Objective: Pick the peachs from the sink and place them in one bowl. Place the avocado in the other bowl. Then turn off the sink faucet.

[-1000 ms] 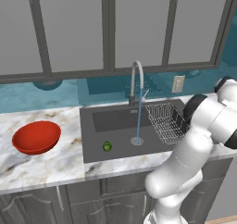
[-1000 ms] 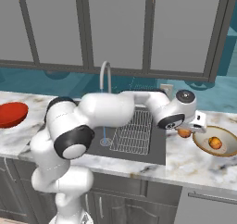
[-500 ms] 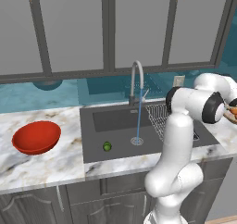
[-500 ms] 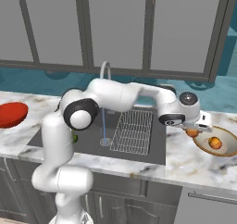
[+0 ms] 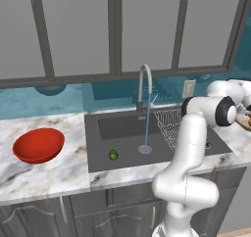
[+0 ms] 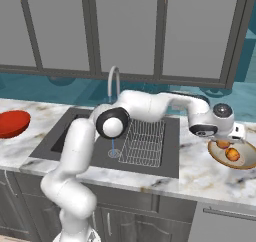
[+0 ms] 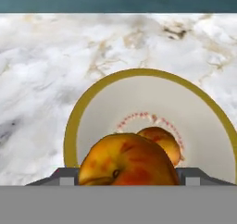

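— Where is the gripper (image 6: 226,145)?

— Out past the right end of the dark sink (image 6: 172,136), hanging over the tan bowl (image 6: 245,163) on the marble worktop (image 6: 200,178). In the hand view a peach (image 7: 127,160) sits between its two fingertips, so the fingers are wide apart around that fruit.

— And the other peach?

— Already lying in the tan bowl (image 7: 139,96), near its middle; the second peach (image 7: 162,142) shows just behind the held one. From the right base view it is the orange fruit (image 6: 232,154) inside the bowl's rim, with the held peach (image 6: 222,144) just above it.

— The avocado?

— The avocado (image 5: 113,155) lies on the sink floor (image 5: 122,133), toward the front left, left of the drain (image 5: 145,149).

— The red bowl?

— The red bowl (image 5: 38,145) stands on the worktop (image 5: 49,170) near its left end, well apart from the sink.

— The tap?

— Water runs in a thin stream (image 5: 147,121) from the silver faucet (image 5: 143,86) down to the drain. A wire rack (image 6: 145,141) lies in the right part of the sink.
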Robot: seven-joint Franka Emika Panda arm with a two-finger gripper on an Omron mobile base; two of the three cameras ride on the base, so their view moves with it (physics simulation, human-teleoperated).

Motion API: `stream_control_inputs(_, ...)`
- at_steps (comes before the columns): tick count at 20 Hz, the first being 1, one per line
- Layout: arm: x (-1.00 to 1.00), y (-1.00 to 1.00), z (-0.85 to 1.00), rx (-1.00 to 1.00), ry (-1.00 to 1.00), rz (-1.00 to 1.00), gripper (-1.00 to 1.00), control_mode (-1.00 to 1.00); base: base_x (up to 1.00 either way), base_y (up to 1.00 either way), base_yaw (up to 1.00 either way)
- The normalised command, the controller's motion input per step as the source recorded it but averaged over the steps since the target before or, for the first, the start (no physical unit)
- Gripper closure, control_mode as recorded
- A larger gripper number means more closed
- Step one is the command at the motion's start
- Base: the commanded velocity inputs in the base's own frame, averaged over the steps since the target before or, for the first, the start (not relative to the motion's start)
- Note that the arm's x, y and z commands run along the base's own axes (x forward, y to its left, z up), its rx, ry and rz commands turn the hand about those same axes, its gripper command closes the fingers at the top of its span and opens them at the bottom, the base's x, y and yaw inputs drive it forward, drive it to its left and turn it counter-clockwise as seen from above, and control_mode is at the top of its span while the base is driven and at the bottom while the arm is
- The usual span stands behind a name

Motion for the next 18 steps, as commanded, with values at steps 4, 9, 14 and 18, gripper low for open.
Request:
stream_control_inputs(4, 0.23, -0.51, -0.16, 0.00, 0.09, 0.00, 1.00, -1.00, 0.00, 0.00, 0.00)
stream_control_inputs(9, 0.19, -0.15, -0.25, 0.00, 0.12, 0.00, -1.00, -1.00, 0.00, 0.00, 0.00)
stream_control_inputs(14, 0.26, 0.00, -0.02, 0.00, 0.12, 0.00, -1.00, -1.00, 0.00, 0.00, 0.00)
stream_control_inputs(18, 0.25, 0.07, 0.00, 0.00, 0.14, 0.00, -1.00, -1.00, 0.00, 0.00, 0.00)
